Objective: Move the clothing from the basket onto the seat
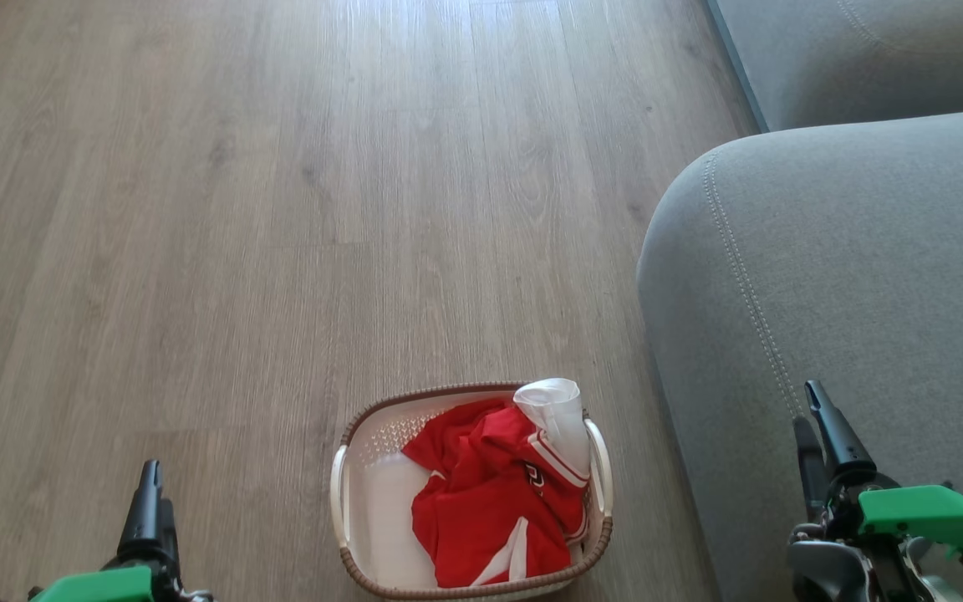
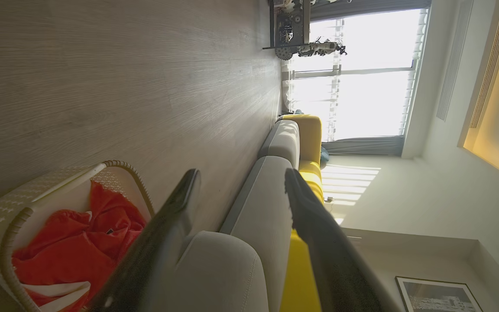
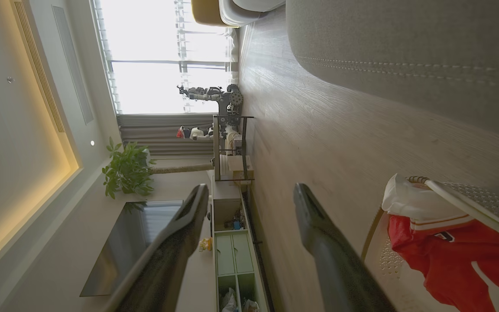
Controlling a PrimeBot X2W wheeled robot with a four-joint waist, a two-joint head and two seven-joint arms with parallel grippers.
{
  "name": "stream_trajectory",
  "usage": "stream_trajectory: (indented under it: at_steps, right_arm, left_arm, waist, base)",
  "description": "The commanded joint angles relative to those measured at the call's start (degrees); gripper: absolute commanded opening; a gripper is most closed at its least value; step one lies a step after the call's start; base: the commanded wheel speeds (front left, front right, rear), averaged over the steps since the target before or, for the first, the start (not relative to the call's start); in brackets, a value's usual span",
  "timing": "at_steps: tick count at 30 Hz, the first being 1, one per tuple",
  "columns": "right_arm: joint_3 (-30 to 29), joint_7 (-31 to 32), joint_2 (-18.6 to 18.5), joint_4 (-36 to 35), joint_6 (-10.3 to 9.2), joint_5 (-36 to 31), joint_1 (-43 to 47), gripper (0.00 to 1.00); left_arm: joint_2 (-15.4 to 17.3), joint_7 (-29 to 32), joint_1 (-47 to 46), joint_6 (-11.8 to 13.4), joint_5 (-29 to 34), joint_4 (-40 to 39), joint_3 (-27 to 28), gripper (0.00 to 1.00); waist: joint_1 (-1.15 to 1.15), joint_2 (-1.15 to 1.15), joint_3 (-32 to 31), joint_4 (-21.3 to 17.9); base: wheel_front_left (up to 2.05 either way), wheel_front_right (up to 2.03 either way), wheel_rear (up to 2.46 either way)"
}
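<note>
L hand + R hand both wide open, empty; clothes in basket btwn them; seat beside R hand.

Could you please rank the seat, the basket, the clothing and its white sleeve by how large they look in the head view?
Largest to smallest:
1. seat, though it is cut off by the frame edge
2. basket
3. clothing
4. white sleeve

Left hand gaping and empty, pointing forward, right hand the same
</note>
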Motion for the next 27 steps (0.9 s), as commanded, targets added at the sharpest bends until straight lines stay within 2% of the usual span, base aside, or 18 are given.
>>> stream_trajectory:
  at_steps: [1,15,27]
  right_arm:
    - [-1.09,-0.25,-0.33,-2.06,0.00,-1.53,-2.09,1.00]
    - [-3.66,-0.45,1.49,-4.08,0.00,-12.99,-1.77,1.00]
    - [-5.32,-0.63,3.05,-6.22,0.00,-26.93,-1.20,1.00]
  left_arm:
    - [0.45,-0.70,-1.10,0.12,1.23,-2.51,0.01,1.00]
    - [0.54,-3.08,-0.67,1.49,12.07,-5.16,-1.14,1.00]
    - [0.62,-5.11,0.10,2.22,23.87,-6.82,-2.33,1.00]
  waist:
    - [0.00,0.00,-0.05,0.02]
    - [0.00,0.00,-0.46,0.18]
    - [0.00,0.00,-0.83,0.50]
  base:
    - [0.00,0.00,0.00]
    - [0.00,0.00,0.00]
    - [0.00,0.00,0.00]
